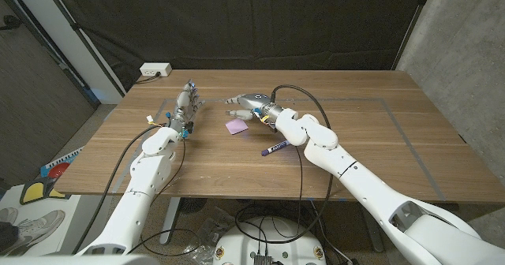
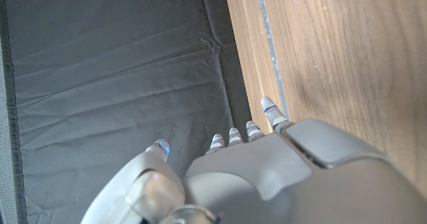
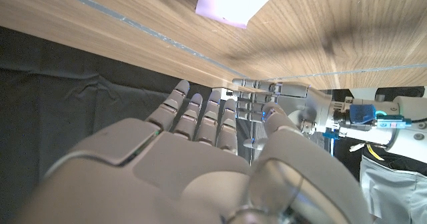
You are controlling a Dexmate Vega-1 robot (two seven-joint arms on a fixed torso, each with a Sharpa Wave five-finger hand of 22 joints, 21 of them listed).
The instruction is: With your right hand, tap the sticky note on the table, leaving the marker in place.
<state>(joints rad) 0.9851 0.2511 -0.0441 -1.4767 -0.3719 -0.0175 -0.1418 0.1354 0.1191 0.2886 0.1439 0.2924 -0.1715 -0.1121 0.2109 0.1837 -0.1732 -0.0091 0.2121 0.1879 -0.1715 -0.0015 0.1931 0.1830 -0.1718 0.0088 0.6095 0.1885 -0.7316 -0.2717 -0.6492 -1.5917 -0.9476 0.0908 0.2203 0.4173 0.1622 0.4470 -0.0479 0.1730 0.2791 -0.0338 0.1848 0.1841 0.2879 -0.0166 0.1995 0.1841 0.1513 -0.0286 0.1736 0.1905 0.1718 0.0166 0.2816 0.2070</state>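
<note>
The sticky note [image 1: 235, 127] is light purple and lies on the wooden table [image 1: 379, 139], just in front of the right hand [image 1: 248, 103]. No writing can be read on it. The right hand holds nothing, fingers apart. The marker [image 1: 274, 147] lies near, its long axis slanted, its label too small to read. The left hand [image 1: 186, 102] stands apart, fingers spread, empty.

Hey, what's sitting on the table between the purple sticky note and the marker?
Nothing. In the head view, only bare wooden table lies between the square purple sticky note and the purple-capped marker; the right robot hand hovers just behind the note.
</note>
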